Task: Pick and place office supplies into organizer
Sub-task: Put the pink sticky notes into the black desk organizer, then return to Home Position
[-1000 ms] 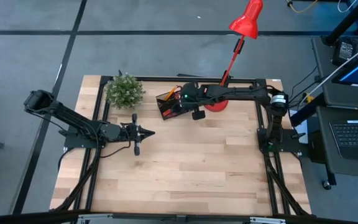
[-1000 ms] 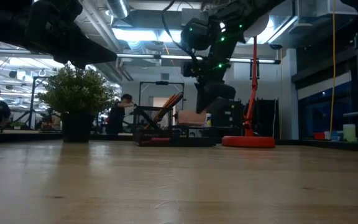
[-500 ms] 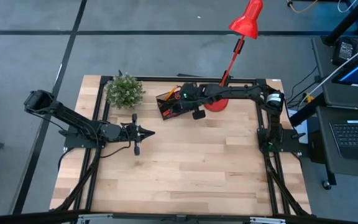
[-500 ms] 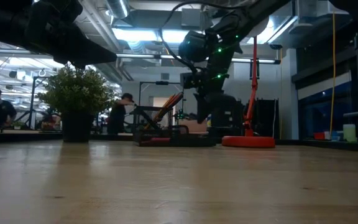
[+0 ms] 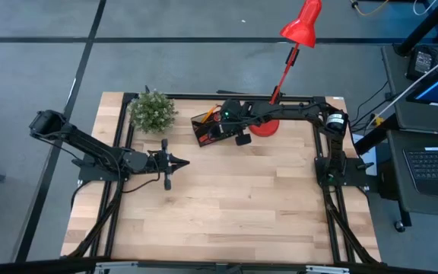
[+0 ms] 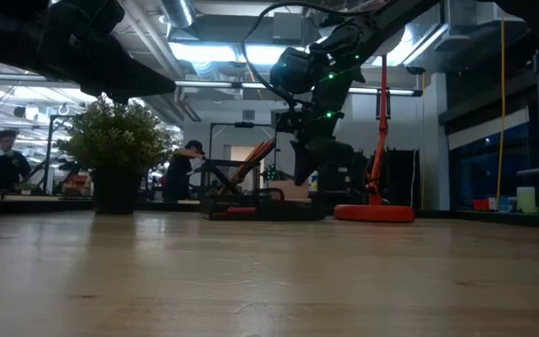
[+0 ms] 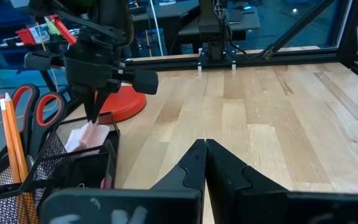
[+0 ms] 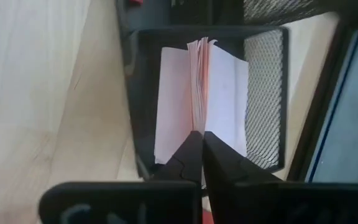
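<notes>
The organizer [image 5: 207,129] is a black mesh box at the table's far side, next to the red lamp's base. Red-handled scissors [image 7: 37,104] and two orange pencils [image 7: 10,140] stand in its taller compartment. My right gripper [image 7: 95,115] points steeply down over the lower compartment [image 8: 263,93], shut on a pinkish-white note pad [image 8: 219,93] whose sheets fan apart. My left gripper [image 5: 181,161] hangs shut over the table's left half, holding nothing. My right gripper pinches a few of the note pad's sheets at one edge [image 8: 197,124] between its two fingers, coming from above and slanting down. The pad sits tilted inside the organizer's lower compartment [image 7: 87,138]. Whether it rests on the bottom I cannot tell.
The red desk lamp's round base [image 5: 265,127] stands just right of the organizer, its stem leaning off past the far edge. A small green potted plant [image 5: 152,111] sits at the far left. The near half of the wooden table [image 5: 234,213] is bare wood.
My right gripper has sunk a little toward the organizer with the note pad, which now sits lower in the compartment.
</notes>
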You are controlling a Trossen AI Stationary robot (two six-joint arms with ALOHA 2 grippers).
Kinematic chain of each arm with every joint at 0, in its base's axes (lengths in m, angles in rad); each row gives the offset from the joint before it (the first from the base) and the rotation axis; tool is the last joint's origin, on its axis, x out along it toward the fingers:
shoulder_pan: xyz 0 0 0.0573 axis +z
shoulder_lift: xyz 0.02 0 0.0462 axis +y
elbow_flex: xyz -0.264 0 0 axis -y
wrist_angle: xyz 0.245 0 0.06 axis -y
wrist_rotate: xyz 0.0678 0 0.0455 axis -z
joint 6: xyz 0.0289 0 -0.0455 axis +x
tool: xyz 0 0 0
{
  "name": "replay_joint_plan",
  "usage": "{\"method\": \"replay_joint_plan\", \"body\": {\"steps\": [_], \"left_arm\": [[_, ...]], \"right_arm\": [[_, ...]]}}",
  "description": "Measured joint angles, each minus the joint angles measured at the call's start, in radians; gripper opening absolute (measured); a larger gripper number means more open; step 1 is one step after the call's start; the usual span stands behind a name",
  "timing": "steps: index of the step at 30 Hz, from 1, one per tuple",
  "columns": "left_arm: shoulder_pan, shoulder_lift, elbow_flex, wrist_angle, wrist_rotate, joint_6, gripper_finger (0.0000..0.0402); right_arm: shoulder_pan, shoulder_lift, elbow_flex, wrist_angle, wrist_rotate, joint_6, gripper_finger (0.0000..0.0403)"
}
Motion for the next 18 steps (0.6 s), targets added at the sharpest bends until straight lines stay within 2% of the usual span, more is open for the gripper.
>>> {"method": "replay_joint_plan", "body": {"steps": [18], "left_arm": [[0.000,0.000,0.000,0.000,0.000,0.000,0.0002]], "right_arm": [[-0.001,0.000,0.000,-0.023,-0.023,-0.018,0.0100]]}}
